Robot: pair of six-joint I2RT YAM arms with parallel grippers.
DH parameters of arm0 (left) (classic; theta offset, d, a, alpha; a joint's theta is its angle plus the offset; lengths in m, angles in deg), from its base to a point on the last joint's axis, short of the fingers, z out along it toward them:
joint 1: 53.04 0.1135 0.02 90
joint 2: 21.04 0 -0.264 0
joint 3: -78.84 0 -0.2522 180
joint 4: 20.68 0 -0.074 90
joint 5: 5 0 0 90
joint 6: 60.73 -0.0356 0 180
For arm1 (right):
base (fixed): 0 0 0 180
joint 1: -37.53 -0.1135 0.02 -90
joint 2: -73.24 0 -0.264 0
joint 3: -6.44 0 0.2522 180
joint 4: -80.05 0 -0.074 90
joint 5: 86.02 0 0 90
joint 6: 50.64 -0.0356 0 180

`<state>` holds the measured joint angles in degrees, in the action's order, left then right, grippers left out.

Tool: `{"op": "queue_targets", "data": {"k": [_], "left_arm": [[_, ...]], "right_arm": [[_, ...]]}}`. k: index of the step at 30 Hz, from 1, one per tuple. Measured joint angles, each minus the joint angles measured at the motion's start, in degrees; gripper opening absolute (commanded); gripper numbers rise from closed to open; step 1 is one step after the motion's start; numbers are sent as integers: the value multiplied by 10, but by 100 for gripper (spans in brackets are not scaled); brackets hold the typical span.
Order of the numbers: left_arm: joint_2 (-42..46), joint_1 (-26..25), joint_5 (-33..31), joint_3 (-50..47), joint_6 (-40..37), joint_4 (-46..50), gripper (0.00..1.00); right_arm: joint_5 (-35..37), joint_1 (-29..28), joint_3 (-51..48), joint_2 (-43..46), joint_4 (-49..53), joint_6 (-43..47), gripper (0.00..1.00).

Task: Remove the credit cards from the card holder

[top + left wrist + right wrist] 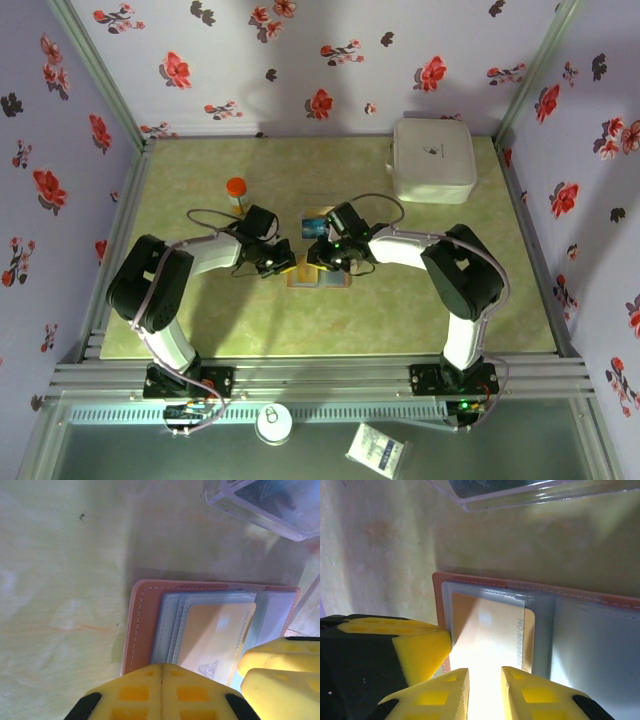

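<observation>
The card holder [335, 281] lies open and flat on the green mat between both arms, with a tan-brown rim [142, 625] and a blue-grey lining [590, 640]. A yellowish-tan credit card [490, 630] sits in its left pocket, one end sticking out past the pocket's edge [215, 635]. My left gripper [161, 667] is shut with nothing between its fingers, its tip resting on the holder's left edge [280, 262]. My right gripper [485, 672] hovers low over the yellowish card with a narrow gap between its fingers [322, 258].
A clear ridged plastic tray [316, 220] with a dark card in it lies just beyond the holder [260, 505] [520, 492]. An orange-capped bottle [236, 193] stands at the back left. A white box [432, 158] sits at the back right.
</observation>
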<state>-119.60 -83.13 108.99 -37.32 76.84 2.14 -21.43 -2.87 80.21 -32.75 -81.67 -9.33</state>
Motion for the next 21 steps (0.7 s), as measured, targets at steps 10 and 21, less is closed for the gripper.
{"op": "queue_targets", "data": {"k": [10,21], "left_arm": [[0,0,0,0,0,0,6],[1,0,0,0,0,0,6]], "right_arm": [[16,0,-1,-1,22,4,25],[33,0,-1,5,44,17,25]]}}
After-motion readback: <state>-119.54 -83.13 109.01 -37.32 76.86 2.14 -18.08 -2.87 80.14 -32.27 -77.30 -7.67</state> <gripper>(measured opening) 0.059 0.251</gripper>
